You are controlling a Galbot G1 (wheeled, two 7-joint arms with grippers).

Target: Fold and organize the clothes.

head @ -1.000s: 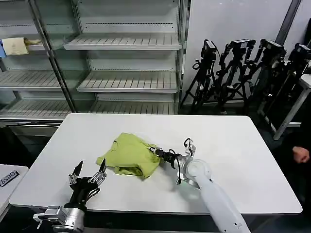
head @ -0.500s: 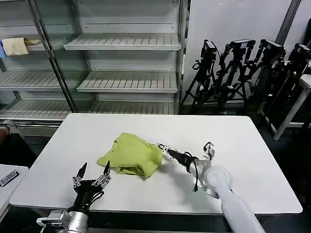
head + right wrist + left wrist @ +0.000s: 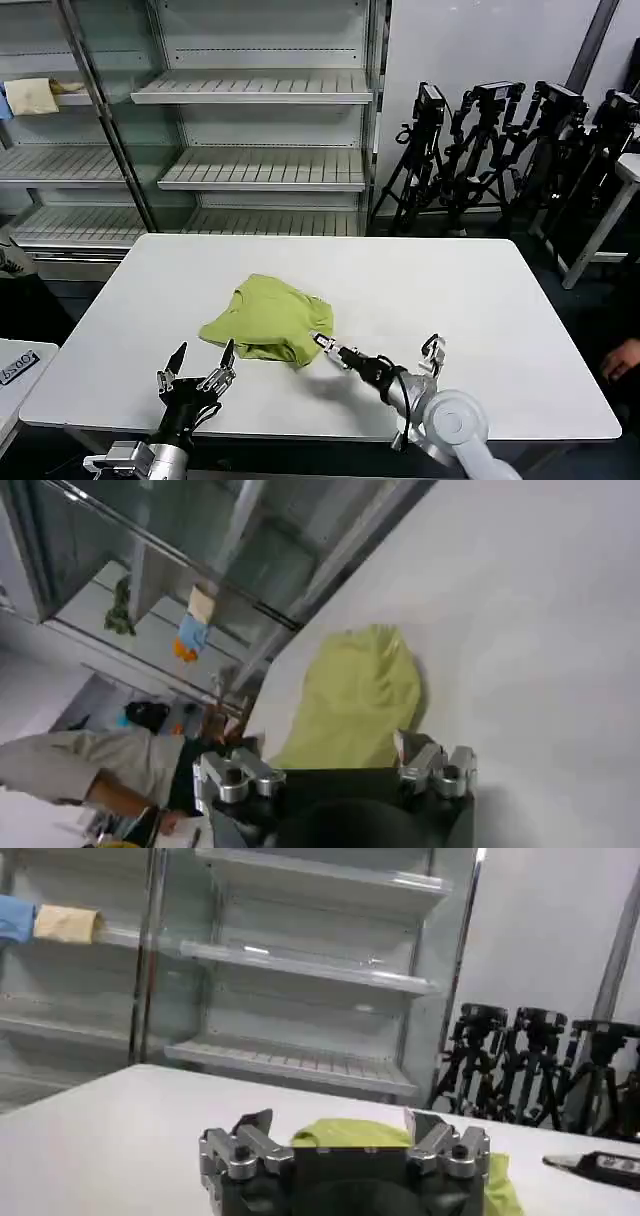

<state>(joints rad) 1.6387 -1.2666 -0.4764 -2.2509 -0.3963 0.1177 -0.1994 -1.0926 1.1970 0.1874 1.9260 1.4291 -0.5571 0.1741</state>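
Note:
The clothes are one lime yellow-green T-shirt [image 3: 265, 320], lying bunched in a loose heap left of centre on the white table [image 3: 480, 300]. My right gripper [image 3: 322, 345] hovers open just off the shirt's near right edge. In the right wrist view the T-shirt [image 3: 355, 695] lies beyond the right gripper [image 3: 325, 748], nothing between the jaws. My left gripper [image 3: 203, 362] stands open near the table's front edge, a short way in front of the shirt's left side. In the left wrist view the T-shirt [image 3: 345, 1135] shows past the left gripper [image 3: 337, 1118].
Metal shelves [image 3: 260, 90] stand behind the table, with a pale yellow cloth [image 3: 32, 95] on one at the far left. Camera tripods [image 3: 500, 150] crowd the back right. A small side table [image 3: 15, 370] sits at the left. The table's right half is bare.
My right gripper has drawn back from the shirt's right edge toward the table's front, and it is off the cloth. My left gripper drifted slightly right. The shirt stays heaped.

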